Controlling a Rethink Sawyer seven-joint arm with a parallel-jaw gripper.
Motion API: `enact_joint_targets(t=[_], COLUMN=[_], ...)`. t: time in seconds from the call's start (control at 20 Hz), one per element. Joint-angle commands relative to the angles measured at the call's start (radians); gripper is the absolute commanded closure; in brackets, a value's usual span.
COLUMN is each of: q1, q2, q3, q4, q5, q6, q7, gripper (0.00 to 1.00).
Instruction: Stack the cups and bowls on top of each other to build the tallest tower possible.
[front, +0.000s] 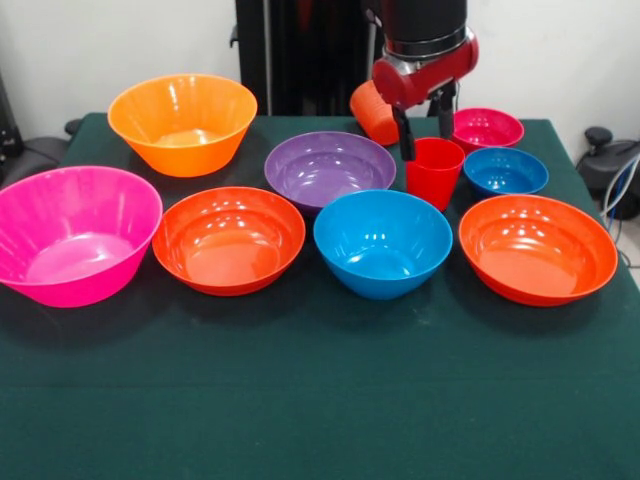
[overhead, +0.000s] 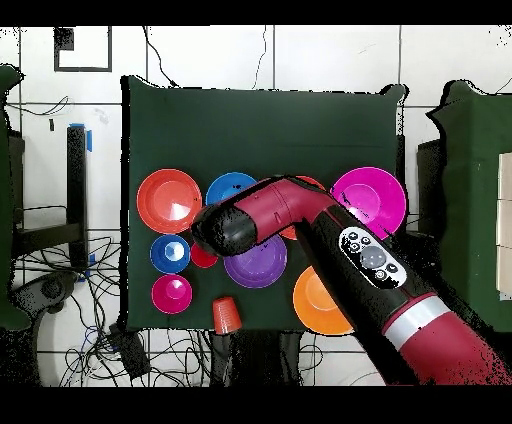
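front: low, across table (front: 300, 400), facing arm | overhead: straight down, farther | shared: green tabletop, bowls (front: 380, 240)

A green-clothed table (front: 320, 400) carries eight bowls (front: 382, 242) spread across its far half, a red cup (front: 434, 172) upright among them, an orange cup (front: 372, 112) tipped near the far edge.

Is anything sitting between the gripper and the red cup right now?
No. The gripper hangs directly at the red cup, one finger beside its rim and the other behind it, nothing between. The orange cup lies on its side behind the gripper, and the purple bowl and small blue bowl flank the cup, clear of it.
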Motion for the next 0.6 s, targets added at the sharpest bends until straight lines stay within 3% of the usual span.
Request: enact_joint_targets(t=[0.05, 0.6], q1=[0.024, 0.037], q2=[0.094, 0.19], q3=[-0.061, -0.093], q4=[-0.113, -0.216], q5=[-0.066, -0.104], q6=[0.041, 0.032], q7=[-0.126, -0.13], gripper=[0.0, 0.0])
